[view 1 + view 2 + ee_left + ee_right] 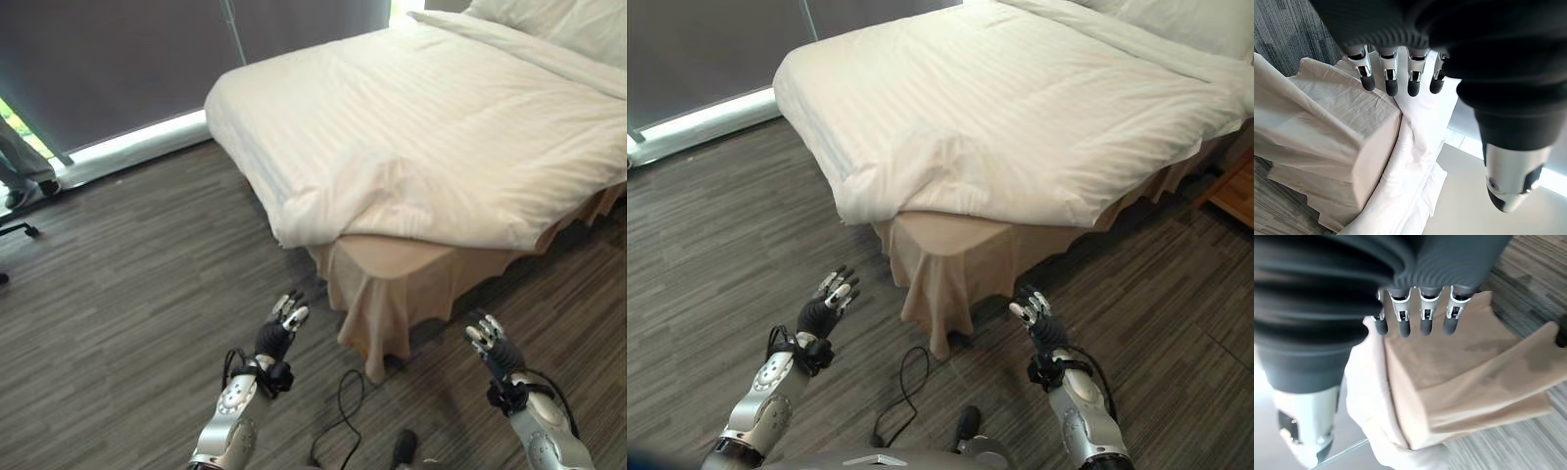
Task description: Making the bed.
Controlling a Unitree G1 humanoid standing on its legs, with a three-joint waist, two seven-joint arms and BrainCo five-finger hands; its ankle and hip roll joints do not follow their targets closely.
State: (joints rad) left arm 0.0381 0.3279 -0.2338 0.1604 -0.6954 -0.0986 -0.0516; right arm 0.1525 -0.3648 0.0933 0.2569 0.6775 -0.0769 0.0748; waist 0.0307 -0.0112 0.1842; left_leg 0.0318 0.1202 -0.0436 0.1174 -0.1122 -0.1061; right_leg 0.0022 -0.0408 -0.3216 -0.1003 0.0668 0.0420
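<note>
Left hand low at 6 o'clock, over grey wood-look floor, fingers straight and relaxed, holding nothing. Right hand at 5 o'clock, same story: fingers loose, empty, short of bed corner. Between and beyond them, tan bed skirt hangs in folds at exposed corner of bed. White duvet spreads across bed from 12 to 2 o'clock, its corner bunched just above skirt. Pillow far off at 1 o'clock. Person's legs at 9 o'clock by window.
</note>
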